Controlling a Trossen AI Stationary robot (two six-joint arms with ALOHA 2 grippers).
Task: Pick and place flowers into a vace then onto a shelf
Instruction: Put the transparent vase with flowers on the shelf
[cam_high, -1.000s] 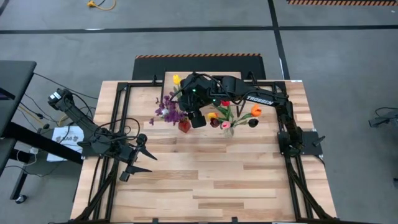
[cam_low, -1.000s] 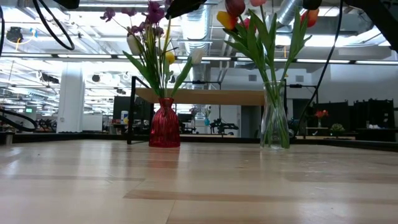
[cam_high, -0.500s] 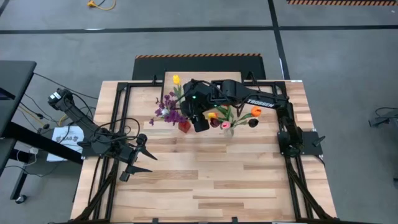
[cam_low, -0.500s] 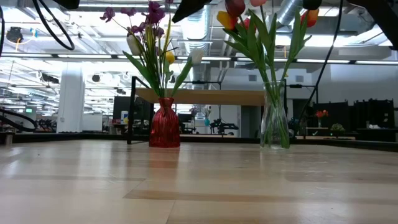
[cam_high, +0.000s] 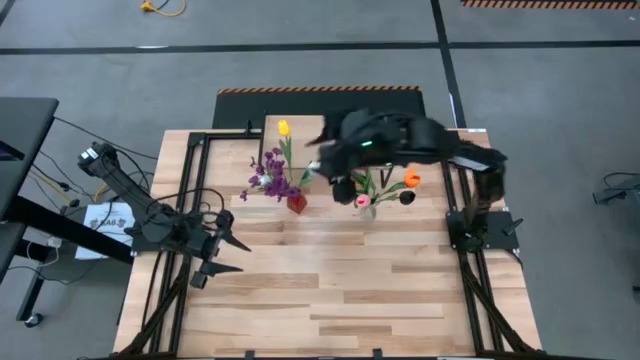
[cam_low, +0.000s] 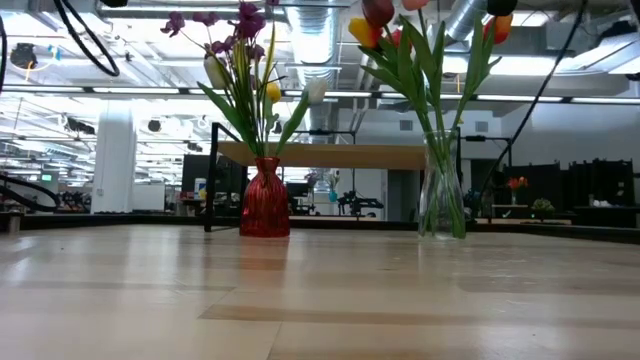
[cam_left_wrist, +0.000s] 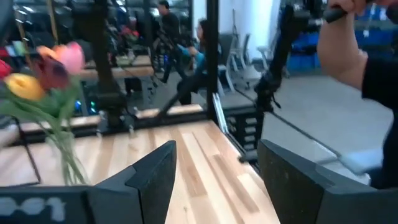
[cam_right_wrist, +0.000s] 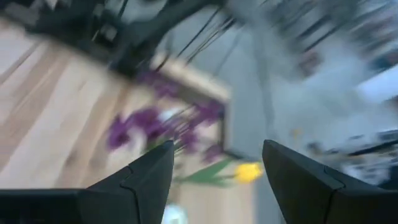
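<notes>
A red vase (cam_high: 297, 203) (cam_low: 265, 200) stands on the table and holds purple blossoms (cam_high: 268, 178) and a yellow tulip (cam_high: 283, 127). To its right, a clear glass vase (cam_low: 441, 190) holds several tulips (cam_high: 385, 188), among them orange, pink and near-black ones. The light-wood shelf (cam_high: 325, 124) (cam_low: 330, 155) stands behind both vases. My right gripper (cam_high: 338, 180) (cam_right_wrist: 214, 180) hovers open and blurred above the gap between the vases, with nothing between its fingers. My left gripper (cam_high: 235, 256) (cam_left_wrist: 214, 180) waits open at the table's left, holding nothing.
Black metal frame rails (cam_high: 200, 180) run along the table's left and right sides. The near half of the plank tabletop (cam_high: 340, 300) lies bare. A person's arm (cam_left_wrist: 348, 56) shows beyond the table in the left wrist view.
My right gripper has risen from beside the red vase's flowers and drawn back toward the table's right edge, leaving the low view. It stays open. Both vases and their flowers stand where they were.
</notes>
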